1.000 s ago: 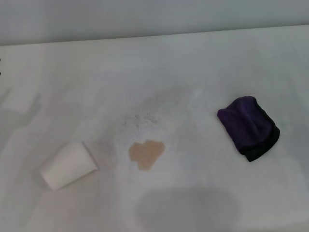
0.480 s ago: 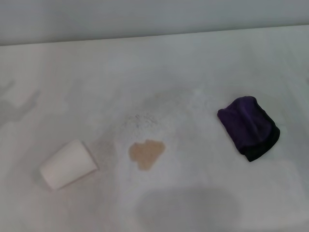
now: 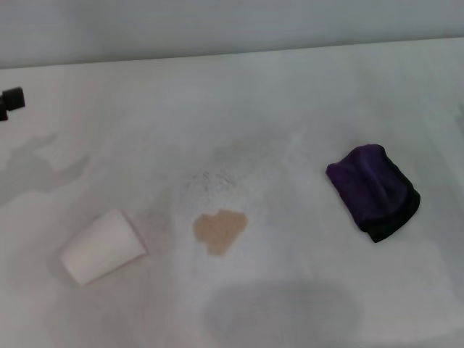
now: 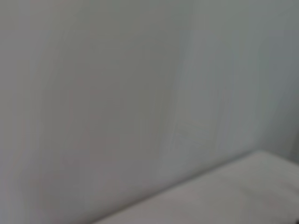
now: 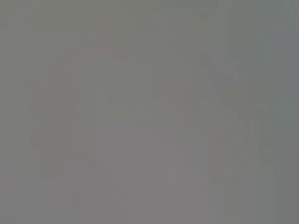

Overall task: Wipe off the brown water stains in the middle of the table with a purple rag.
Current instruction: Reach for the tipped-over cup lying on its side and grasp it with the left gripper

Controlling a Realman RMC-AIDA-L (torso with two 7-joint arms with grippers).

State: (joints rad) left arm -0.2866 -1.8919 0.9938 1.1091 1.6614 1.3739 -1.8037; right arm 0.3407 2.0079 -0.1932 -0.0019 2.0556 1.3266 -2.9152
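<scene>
The brown water stains [image 3: 220, 230] form one small tan blotch in the middle of the white table [image 3: 290, 94]. To its right lies the purple rag [image 3: 373, 190], a thick dark purple bundle with a black edge, and nothing touches it. Only a small black piece of my left gripper [image 3: 10, 100] shows in the head view, at the far left edge, well away from stain and rag. Its shadow falls on the tabletop below it. My right gripper is out of view. Both wrist views show only plain pale surfaces.
A small white cup [image 3: 101, 246] lies on its side left of the stain. Faint grey speckles [image 3: 210, 180] sit just behind the stain. The table's far edge meets a grey wall [image 3: 232, 25].
A black piece of my left gripper has come into view at the left edge, and its shadow has shifted rightward across the table. Rag, stain and cup have not moved.
</scene>
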